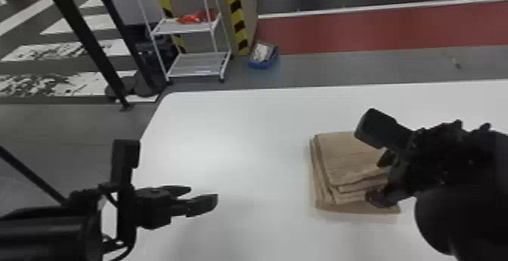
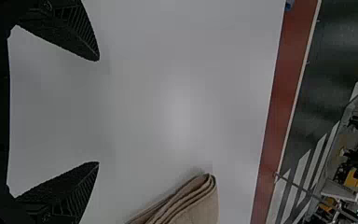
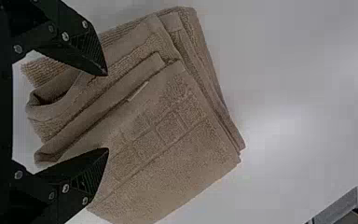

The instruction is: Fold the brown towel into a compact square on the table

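The brown towel (image 1: 351, 158) lies folded in several stacked layers on the right part of the white table (image 1: 242, 135), its lower layers sticking out at the near and left sides. Over the towel's right side is my right gripper (image 1: 380, 180); in the right wrist view that gripper (image 3: 107, 112) stands open above the layered towel (image 3: 168, 135), holding nothing. My left gripper (image 1: 204, 198) is over the table's left part, apart from the towel. In the left wrist view the left gripper (image 2: 99, 111) is open, with a folded towel corner (image 2: 198, 200) farther off.
Beyond the table's far left corner stand a white shelf rack (image 1: 198, 61) and a blue bin (image 1: 263, 56) on the floor. Black posts (image 1: 90, 48) rise at the left. Bare tabletop separates the left gripper from the towel.
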`<state>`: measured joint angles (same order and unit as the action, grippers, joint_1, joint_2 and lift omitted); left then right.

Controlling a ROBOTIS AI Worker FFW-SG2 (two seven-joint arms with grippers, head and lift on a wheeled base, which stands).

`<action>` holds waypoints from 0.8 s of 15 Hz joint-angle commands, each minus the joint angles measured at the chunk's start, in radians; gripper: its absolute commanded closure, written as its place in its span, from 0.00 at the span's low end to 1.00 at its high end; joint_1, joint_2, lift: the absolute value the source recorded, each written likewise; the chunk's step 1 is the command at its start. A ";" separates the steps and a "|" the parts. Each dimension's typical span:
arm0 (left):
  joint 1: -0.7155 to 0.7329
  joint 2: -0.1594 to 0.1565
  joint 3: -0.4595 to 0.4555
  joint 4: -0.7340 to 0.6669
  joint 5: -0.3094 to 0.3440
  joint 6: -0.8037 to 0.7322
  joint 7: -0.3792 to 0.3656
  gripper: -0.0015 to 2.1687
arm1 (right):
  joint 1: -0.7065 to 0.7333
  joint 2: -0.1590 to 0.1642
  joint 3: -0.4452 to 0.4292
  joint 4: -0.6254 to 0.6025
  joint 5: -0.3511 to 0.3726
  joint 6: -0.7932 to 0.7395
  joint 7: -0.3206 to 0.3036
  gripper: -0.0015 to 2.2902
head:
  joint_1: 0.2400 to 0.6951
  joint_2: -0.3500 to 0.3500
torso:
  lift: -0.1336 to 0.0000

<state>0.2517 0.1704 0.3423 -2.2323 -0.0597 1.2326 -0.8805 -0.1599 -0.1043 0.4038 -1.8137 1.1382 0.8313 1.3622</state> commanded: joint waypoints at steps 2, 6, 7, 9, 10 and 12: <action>0.008 0.000 0.006 -0.004 0.001 0.000 -0.002 0.04 | 0.000 0.012 0.006 0.019 0.003 -0.010 0.005 0.18 | 1.00 0.83 | 0.07; 0.011 0.000 0.007 -0.007 0.001 0.000 -0.003 0.04 | -0.001 0.038 -0.002 0.014 -0.014 0.009 0.005 0.21 | 1.00 0.86 | 0.07; 0.012 0.000 0.007 -0.009 0.001 0.000 -0.003 0.04 | -0.001 0.040 -0.002 0.014 -0.014 0.009 0.005 0.21 | 1.00 0.86 | 0.07; 0.015 0.000 0.011 -0.010 0.003 0.000 -0.005 0.04 | -0.001 0.049 -0.003 0.014 -0.012 0.009 0.005 0.25 | 1.00 0.87 | 0.07; 0.017 0.000 0.012 -0.012 0.004 -0.003 -0.005 0.04 | -0.001 0.052 0.000 0.016 -0.011 0.009 0.005 0.26 | 1.00 0.87 | 0.07; 0.023 0.001 0.018 -0.015 0.009 -0.003 -0.006 0.04 | -0.003 0.064 -0.003 0.017 -0.009 0.012 0.005 0.26 | 1.00 0.88 | 0.07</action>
<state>0.2710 0.1703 0.3558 -2.2451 -0.0530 1.2298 -0.8859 -0.1611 -0.0483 0.4025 -1.7970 1.1291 0.8406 1.3622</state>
